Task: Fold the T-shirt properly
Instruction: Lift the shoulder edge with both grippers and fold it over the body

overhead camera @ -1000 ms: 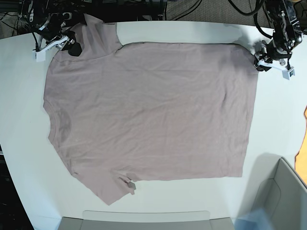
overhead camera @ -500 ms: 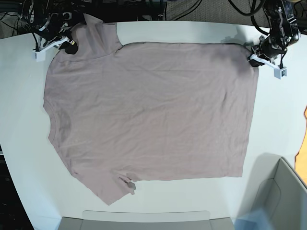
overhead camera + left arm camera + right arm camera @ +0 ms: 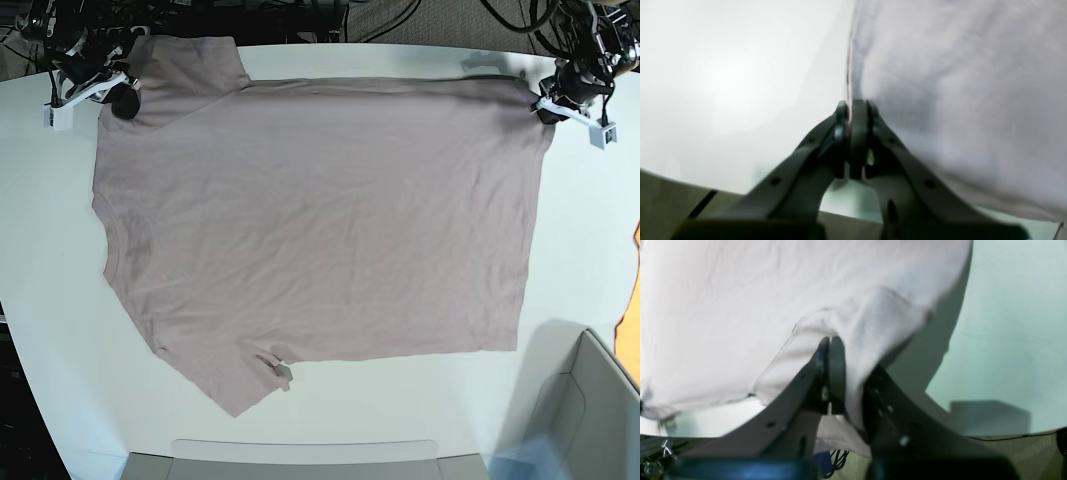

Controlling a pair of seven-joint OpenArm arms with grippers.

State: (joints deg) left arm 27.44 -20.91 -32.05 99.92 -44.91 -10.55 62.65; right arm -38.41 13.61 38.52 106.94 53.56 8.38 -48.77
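White table point(image 3: 330, 420): I've both grippers, left point(image 3: 853, 106) and right point(image 3: 830, 341), clamped on the flat mauve-pink cotton T-shirt point(image 3: 320, 220); next, lift and fold over evenly.

Black arms point(image 3: 590, 40) trailing dark cables end in black, screw-studded jaws with black tips.

1. T-shirt point(image 3: 310, 220): plain dusty mauve-pink, no pattern.
2. Table point(image 3: 580, 250) beneath it: plain white.
3. Left gripper point(image 3: 545, 108), at T-shirt's hem corner: black, fingers included.
4. Right gripper point(image 3: 122, 97), at T-shirt's shoulder: black, fingers included.
5. Box point(image 3: 585, 400) below hem: grey.
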